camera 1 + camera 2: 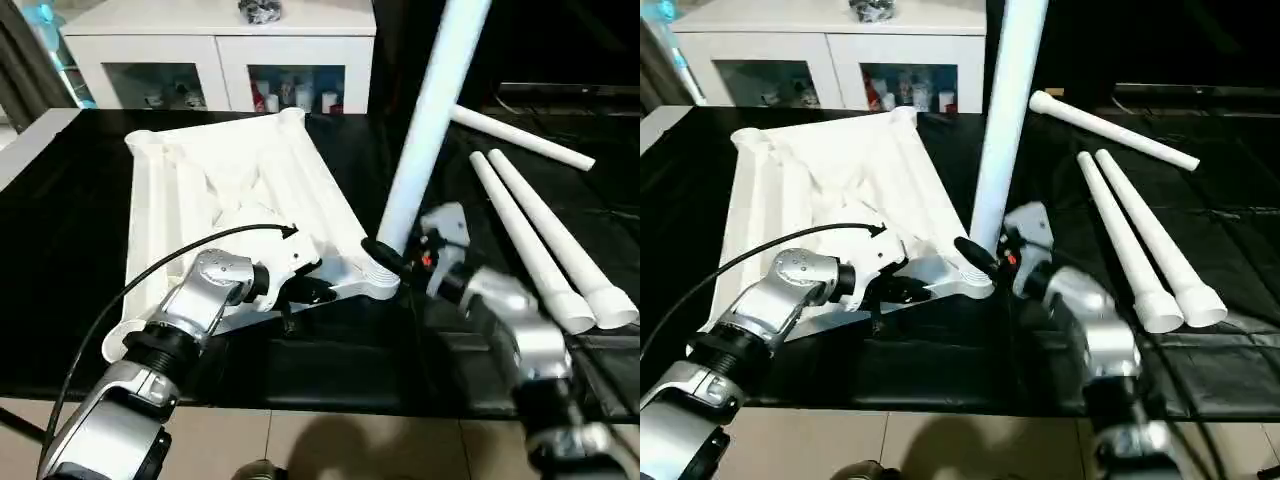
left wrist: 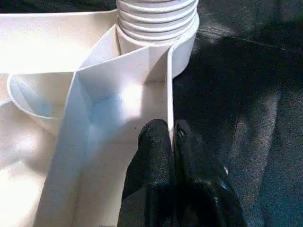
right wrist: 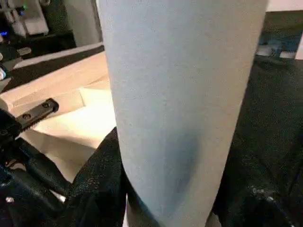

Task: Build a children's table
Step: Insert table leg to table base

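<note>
White plastic rectangular table top (image 1: 240,190) lies ribs-up on the black counter (image 1: 60,230); left end effector (image 2: 171,137) is clenched on its rim beside the corner socket (image 2: 182,42). Right end effector (image 1: 392,252) grasps the upright white tapered leg (image 1: 430,110) standing there.

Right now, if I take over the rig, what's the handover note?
Left gripper: jaws shut on a rib of the top, pinning it near the front right corner.
Right gripper: jaws closed around the standing leg, low down by the socket.
Top lies underside up on the black table. The leg's threaded end sits in that socket, threads still showing.
Three loose legs to the right: a pair side by side, one behind them.
Done: first leg started. Left: seat it fully, fit the other three, flip the table.
</note>
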